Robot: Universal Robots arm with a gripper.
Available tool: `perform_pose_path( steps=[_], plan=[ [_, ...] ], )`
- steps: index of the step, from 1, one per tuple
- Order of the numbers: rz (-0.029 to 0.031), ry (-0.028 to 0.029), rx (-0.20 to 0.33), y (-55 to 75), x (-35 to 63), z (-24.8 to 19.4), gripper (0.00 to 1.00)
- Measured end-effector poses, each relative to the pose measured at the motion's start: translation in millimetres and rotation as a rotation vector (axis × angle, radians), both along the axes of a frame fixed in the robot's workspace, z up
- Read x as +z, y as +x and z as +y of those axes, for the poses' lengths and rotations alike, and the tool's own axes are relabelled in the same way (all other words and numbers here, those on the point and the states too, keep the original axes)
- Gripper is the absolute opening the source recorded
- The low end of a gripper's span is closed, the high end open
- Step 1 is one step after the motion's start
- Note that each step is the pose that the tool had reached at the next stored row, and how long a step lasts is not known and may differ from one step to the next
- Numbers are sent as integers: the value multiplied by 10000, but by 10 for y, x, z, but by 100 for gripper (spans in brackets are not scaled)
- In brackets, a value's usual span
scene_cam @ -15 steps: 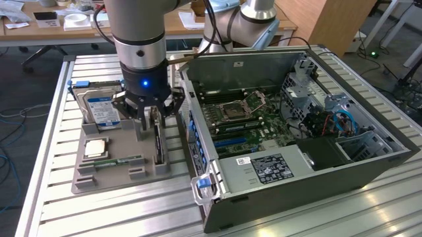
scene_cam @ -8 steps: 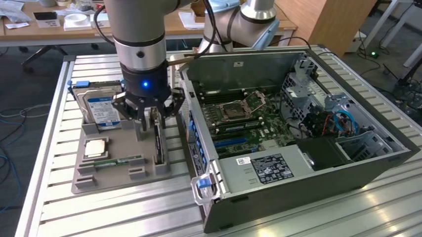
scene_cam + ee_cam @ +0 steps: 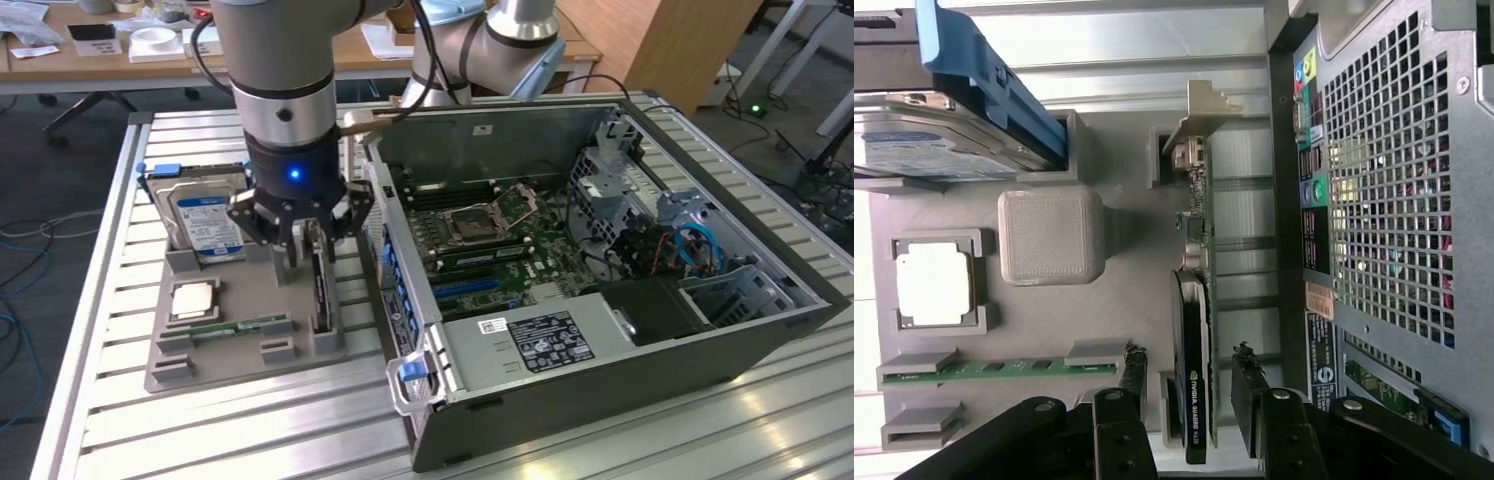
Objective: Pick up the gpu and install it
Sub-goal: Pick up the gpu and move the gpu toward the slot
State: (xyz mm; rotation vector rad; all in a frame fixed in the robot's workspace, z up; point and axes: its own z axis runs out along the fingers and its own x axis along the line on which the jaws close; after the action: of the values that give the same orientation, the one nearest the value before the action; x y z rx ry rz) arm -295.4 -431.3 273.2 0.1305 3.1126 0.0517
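The gpu (image 3: 322, 296) stands on its long edge in a slot at the side of the grey holder tray (image 3: 174, 372) that faces the computer case. It is a dark card with a black cooler, and its silver bracket (image 3: 1200, 112) is at the far end. My gripper (image 3: 311, 243) hangs straight above the gpu. In the wrist view the gripper (image 3: 1190, 368) is open, with one black finger (image 3: 1135, 378) on each side of the gpu (image 3: 1196, 320) and a small gap on both sides. Nothing is held.
On the tray are a silver hard drive (image 3: 203, 215) with a blue-white label, a processor (image 3: 195, 298) and a green memory stick (image 3: 240, 327). The open computer case (image 3: 747, 330), its motherboard (image 3: 501, 240) exposed, lies close beside the tray on the exterior view's right. Everything rests on a slatted aluminium table (image 3: 200, 440).
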Motion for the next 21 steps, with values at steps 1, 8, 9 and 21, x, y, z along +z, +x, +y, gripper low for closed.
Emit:
perform_pose_path(
  steps=[1,8,9,21],
  plan=[
    [0,0,-1,0,-6,0,47],
    [2,1,-2,-1,-47,0,47],
    [2,1,-1,0,-47,0,47],
    [1,2,1,13,-159,0,47]
  ],
)
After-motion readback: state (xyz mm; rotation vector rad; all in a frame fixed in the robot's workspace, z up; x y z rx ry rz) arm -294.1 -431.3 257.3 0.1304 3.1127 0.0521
